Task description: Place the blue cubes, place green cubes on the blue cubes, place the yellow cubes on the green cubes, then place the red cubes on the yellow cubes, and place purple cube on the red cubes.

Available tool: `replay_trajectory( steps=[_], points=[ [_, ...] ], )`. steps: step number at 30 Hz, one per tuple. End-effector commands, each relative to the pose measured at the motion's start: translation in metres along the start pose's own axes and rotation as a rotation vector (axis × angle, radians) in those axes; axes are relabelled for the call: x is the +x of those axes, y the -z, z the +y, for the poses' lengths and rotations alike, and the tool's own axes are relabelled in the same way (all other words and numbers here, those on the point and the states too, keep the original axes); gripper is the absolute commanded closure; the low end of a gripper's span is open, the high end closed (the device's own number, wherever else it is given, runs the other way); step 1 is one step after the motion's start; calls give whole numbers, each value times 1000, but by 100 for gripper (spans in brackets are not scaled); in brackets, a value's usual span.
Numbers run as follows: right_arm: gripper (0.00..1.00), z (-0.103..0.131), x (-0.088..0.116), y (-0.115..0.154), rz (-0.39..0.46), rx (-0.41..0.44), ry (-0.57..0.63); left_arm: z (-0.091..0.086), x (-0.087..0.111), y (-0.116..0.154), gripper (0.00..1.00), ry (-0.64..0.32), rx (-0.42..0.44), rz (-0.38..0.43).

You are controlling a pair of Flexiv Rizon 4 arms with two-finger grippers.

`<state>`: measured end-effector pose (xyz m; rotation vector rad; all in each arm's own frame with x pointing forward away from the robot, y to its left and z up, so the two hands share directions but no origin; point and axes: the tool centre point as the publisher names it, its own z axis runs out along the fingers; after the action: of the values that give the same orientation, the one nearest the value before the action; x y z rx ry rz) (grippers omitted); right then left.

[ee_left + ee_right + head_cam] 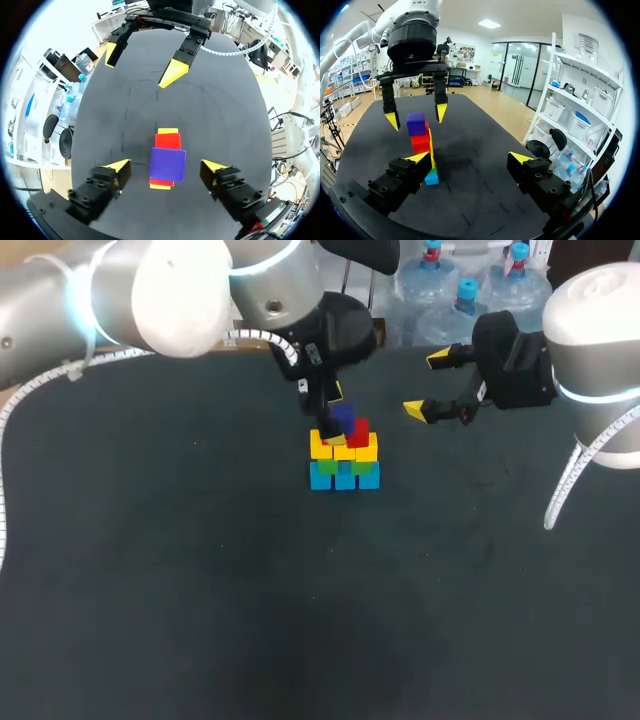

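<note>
The cube stack stands mid-table: a blue row (345, 478) at the bottom, then green (340, 466), yellow (345, 449) and red (358, 432) cubes. On top sits the purple cube (343, 418). My left gripper (328, 405) hangs straight over the stack. In its wrist view the left gripper (166, 169) is open, and the purple cube (168, 164) lies between the fingers with a gap on each side, the red cube (168, 141) under it. My right gripper (428, 385) is open and holds nothing, to the right of the stack and apart from it. In the right wrist view it (469, 160) faces the purple cube (416, 124).
The dark table mat (200, 580) spreads wide around the stack. Beyond the stack in the left wrist view is the right gripper (142, 62), with bare mat between the two.
</note>
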<state>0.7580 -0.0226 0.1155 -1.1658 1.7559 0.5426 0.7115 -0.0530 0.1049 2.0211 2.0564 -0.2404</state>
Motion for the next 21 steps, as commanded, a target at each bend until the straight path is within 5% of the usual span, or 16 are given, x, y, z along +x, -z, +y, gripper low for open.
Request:
replay_trajectory(
  steps=[1,5,21],
  points=[
    [0,0,0,1,0,-1,0,1,-2,3,0,0,-4,-1],
    [0,0,0,1,0,-1,0,2,-5,5,14,-9,-12,-8],
    [0,0,0,1,0,-1,0,-2,-10,1,15,-20,8,-13]
  ],
)
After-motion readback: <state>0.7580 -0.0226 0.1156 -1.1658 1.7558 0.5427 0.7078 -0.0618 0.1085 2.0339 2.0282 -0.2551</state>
